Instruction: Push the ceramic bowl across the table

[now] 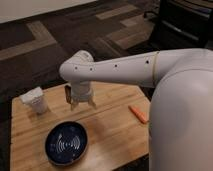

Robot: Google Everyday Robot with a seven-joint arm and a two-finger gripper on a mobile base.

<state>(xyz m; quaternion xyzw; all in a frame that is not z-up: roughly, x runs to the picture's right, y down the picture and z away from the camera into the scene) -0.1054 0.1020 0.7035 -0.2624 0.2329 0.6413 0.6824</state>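
Arm (120, 70) outstretched; jaws downward beyond ceramic bowl (68, 142)

Navy ceramic bowl (67, 143) with white arcs, light-brown plank-striped table (115, 131), grey hand (83, 104) above it.

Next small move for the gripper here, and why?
Probably bring the gripper down and toward the bowl until it meets the far rim. It hangs over the table beyond the bowl, apart from it, with a white cup on one side and an orange object on the other. No push can start without contact.
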